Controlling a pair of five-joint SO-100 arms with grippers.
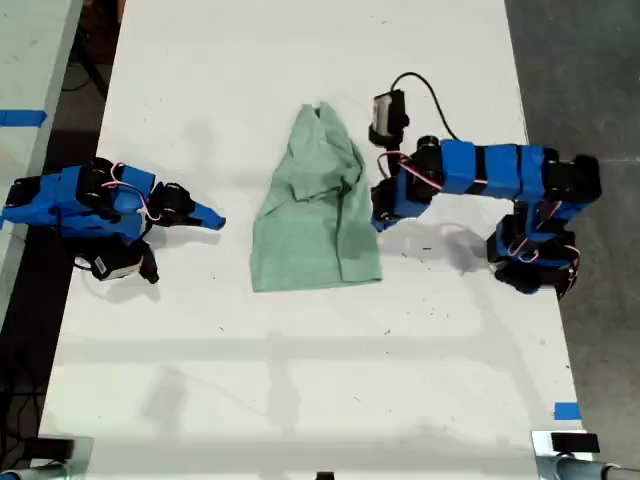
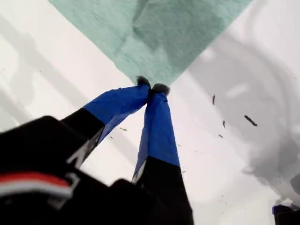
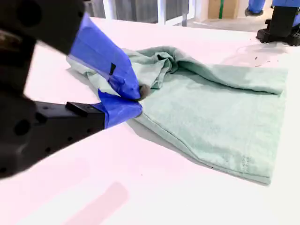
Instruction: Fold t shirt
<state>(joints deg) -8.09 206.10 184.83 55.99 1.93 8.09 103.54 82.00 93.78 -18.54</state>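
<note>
The t shirt (image 1: 317, 205) lies partly folded on the bench (image 1: 300, 380), narrowed but bunched at the top. My first pincer (image 2: 151, 86) and second pincer (image 3: 136, 99) are both clenched, grasping nothing; folding remains.

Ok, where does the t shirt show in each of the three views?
Exterior view: the t shirt lies mid-table, between the two arms.
First wrist view: a corner of the t shirt sits right at my first gripper.
Second wrist view: the t shirt spreads beyond my second gripper.
Shared landmark: my first gripper, at the shirt's edge on the exterior view's right.
</note>
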